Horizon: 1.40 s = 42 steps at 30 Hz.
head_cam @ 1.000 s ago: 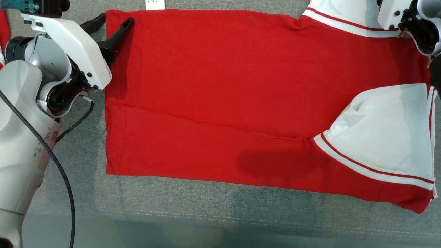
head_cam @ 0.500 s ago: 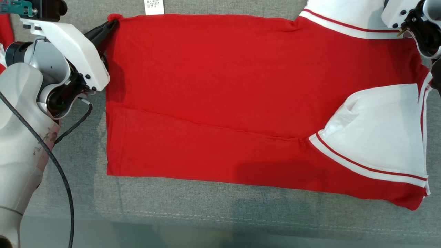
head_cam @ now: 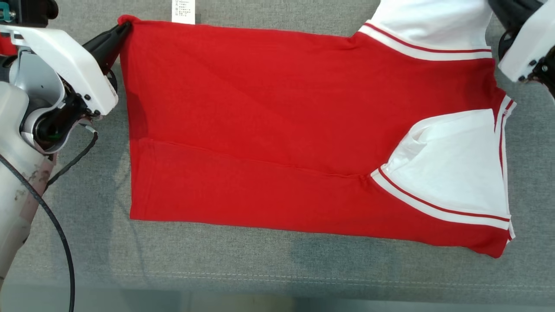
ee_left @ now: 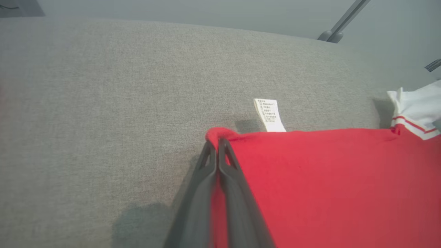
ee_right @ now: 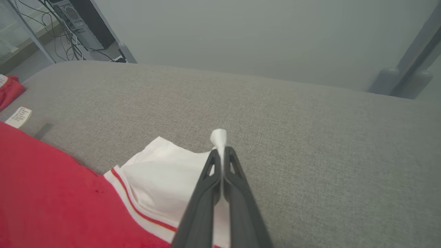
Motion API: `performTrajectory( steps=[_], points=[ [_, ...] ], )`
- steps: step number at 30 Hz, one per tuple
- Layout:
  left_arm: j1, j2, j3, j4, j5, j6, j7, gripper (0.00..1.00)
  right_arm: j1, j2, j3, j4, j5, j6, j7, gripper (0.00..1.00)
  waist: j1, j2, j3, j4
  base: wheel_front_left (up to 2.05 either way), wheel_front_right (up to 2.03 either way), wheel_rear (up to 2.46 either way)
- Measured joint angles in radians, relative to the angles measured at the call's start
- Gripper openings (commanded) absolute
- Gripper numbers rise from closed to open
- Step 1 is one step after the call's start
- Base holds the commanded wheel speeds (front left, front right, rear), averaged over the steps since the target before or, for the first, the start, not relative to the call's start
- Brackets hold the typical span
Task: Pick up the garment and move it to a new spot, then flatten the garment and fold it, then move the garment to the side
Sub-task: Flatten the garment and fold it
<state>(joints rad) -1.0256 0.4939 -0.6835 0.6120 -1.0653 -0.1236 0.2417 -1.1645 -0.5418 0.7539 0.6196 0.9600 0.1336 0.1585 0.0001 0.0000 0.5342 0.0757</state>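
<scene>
Here, one garment (head_cam: pixel 260 130), two gripping hands (ee_left: pixel 217 144) (ee_right: pixel 223 152)

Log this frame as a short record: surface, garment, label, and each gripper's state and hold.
surface: grey fabric
garment: red with white sleeves, spread mostly flat
near sleeve: folded onto the red body
label: white, sticking out past the far edge, close to the left-held corner
left gripper: shut on the garment's red corner
right gripper: shut on the tip of the far sleeve
</scene>
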Motion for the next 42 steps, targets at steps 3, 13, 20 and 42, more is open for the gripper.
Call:
performTrajectory(
  steps=[3,13,20,42],
  points=[
    [0.024,0.013,0.001,-0.029,-0.040,0.000,0.005,0.00,0.031,-0.063,0.056,-0.121,0.037,0.000,0.005,0.00,0.0000,0.0000,-0.014,-0.007,0.00,0.00,0.00],
    [0.152,0.092,0.001,-0.141,-0.126,0.000,0.012,0.00,0.153,-0.313,0.230,-0.449,0.041,0.000,-0.124,0.00,0.0000,0.0000,-0.060,-0.013,0.00,0.00,0.00],
    [0.260,0.137,0.017,-0.225,-0.176,0.000,-0.005,0.00,0.254,-0.402,0.288,-0.571,0.070,0.000,-0.222,0.00,0.0000,0.0000,-0.088,-0.025,0.00,0.00,0.00],
    [0.564,0.187,0.071,-0.392,-0.300,0.073,-0.110,1.00,0.609,-0.400,0.280,-0.600,0.073,0.000,-0.388,1.00,0.0000,0.0000,-0.157,-0.058,0.00,0.00,0.00]
  ],
)
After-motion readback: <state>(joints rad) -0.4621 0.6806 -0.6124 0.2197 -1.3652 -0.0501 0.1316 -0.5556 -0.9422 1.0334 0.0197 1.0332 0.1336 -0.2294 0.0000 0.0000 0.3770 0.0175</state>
